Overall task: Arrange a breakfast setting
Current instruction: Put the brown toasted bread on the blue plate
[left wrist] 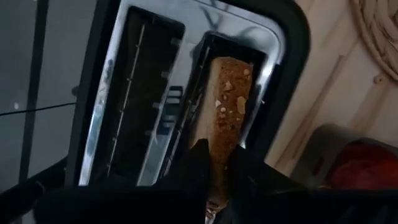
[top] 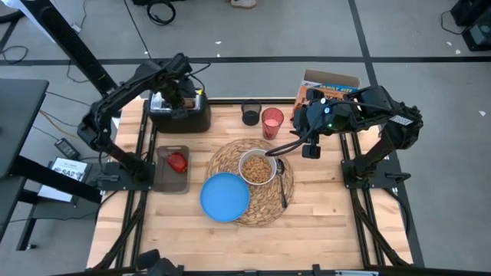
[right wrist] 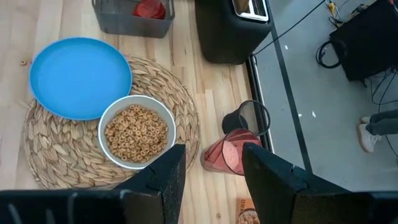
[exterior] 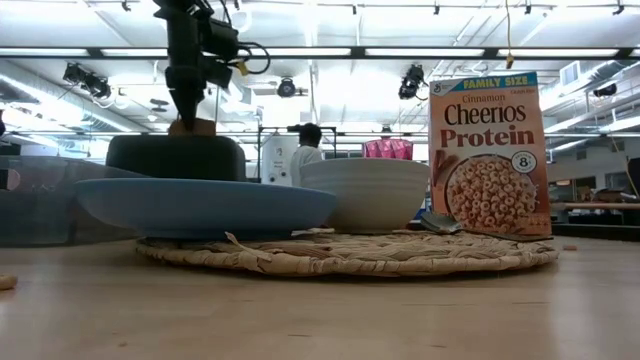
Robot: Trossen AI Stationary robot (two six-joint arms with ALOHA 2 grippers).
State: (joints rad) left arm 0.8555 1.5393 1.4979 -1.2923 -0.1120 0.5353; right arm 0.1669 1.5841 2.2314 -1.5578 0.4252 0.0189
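One toast slice (left wrist: 225,109) stands in toaster (top: 180,115) slot; my left gripper (left wrist: 214,165) pinches its top edge. Light, crumbly, I judge: grip gently. Right gripper (right wrist: 211,168) hovers wide above cup (right wrist: 225,155).

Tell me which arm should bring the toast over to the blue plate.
Left. The left gripper is already over the toaster, fingers around the toast slice. The right gripper, open, hovers near the red cup.

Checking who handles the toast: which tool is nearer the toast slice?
The left. The left tool is right at the toast slice in the black toaster; the right tool hangs open across the table, near the red cup.
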